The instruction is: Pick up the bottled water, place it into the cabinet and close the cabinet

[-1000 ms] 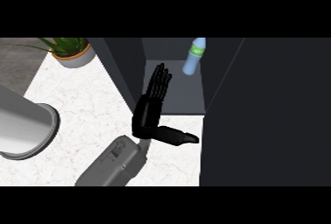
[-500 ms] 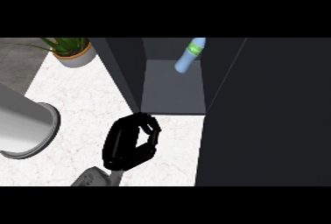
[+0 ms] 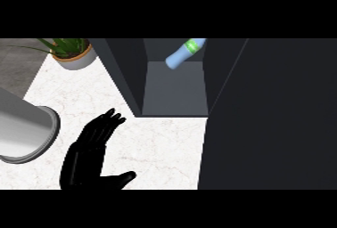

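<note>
Moving hand: left hand (image 3: 88, 156), low on the white counter (image 3: 164, 142), fingers (image 3: 105, 124) slightly bent and close together, thumb out sideways, holding nothing.
Bottled water (image 3: 184, 53): tilted at the back of the cabinet (image 3: 174, 89), well beyond the fingertips.
Cabinet door (image 3: 270, 116): dark panel, off to the thumb's side.
Potted plant (image 3: 69, 53): far past the fingertips.
</note>
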Robot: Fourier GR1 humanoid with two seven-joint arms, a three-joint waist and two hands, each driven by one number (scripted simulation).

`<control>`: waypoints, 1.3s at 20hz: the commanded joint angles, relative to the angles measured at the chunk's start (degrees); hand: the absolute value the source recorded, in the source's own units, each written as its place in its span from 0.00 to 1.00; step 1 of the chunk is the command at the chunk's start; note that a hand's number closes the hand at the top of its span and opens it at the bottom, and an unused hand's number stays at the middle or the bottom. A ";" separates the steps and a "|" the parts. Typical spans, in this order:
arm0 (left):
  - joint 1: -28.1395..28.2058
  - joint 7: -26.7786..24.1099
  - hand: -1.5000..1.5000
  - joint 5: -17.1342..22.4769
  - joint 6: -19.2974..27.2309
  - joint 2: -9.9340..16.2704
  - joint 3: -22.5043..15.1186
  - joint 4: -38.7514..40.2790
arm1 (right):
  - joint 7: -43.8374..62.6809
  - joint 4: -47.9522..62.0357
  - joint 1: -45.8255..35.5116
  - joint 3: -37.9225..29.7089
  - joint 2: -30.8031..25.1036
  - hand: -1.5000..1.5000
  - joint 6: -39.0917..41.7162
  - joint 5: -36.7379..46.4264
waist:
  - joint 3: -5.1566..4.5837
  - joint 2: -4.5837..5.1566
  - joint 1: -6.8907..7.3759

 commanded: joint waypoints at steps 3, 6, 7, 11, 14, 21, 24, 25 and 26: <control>8.56 -1.35 0.00 5.31 -4.54 4.83 4.72 -5.42 | 5.33 -11.87 -0.03 6.61 -4.80 1.00 2.49 9.63 | -0.24 -0.14 0.72; 9.98 0.31 0.00 8.40 -6.54 8.12 8.26 -8.42 | 6.12 -11.97 -2.38 11.56 -4.70 1.00 2.34 10.79 | -0.32 -0.37 0.79; 11.06 -0.41 0.00 8.23 -6.21 6.82 7.31 -7.45 | 7.61 -12.07 -3.65 13.75 -4.41 1.00 1.99 11.49 | -0.46 -0.30 0.99; 12.70 -0.10 0.00 9.56 -8.02 9.26 9.50 -8.73 | 9.62 -11.07 -8.95 14.14 -6.60 1.00 2.43 12.62 | -0.60 -0.31 2.28; 14.48 0.16 0.00 11.70 -10.85 11.64 11.82 -9.00 | 11.03 -8.29 -9.44 18.38 -6.06 1.00 1.32 11.31 | -0.77 -0.24 2.78; 17.82 -0.28 0.00 14.42 -15.71 14.96 15.26 -10.43 | 12.70 -5.21 -10.28 26.38 -0.98 1.00 -3.87 4.92 | -0.69 0.73 4.65; 19.08 -0.19 0.00 15.23 -18.65 16.75 16.07 -10.80 | 13.76 -4.14 -12.30 26.35 -0.57 1.00 -4.49 3.84 | -0.75 1.07 6.67; 19.11 0.17 0.00 16.22 -18.94 16.92 16.67 -10.93 | 14.45 -3.81 -13.45 26.59 -0.83 1.00 -4.00 3.16 | -0.64 1.39 6.95; 18.32 0.75 0.00 16.31 -19.59 18.05 17.42 -10.57 | 14.97 -3.65 -14.34 25.97 -0.35 1.00 -4.75 3.72 | -0.71 1.59 6.79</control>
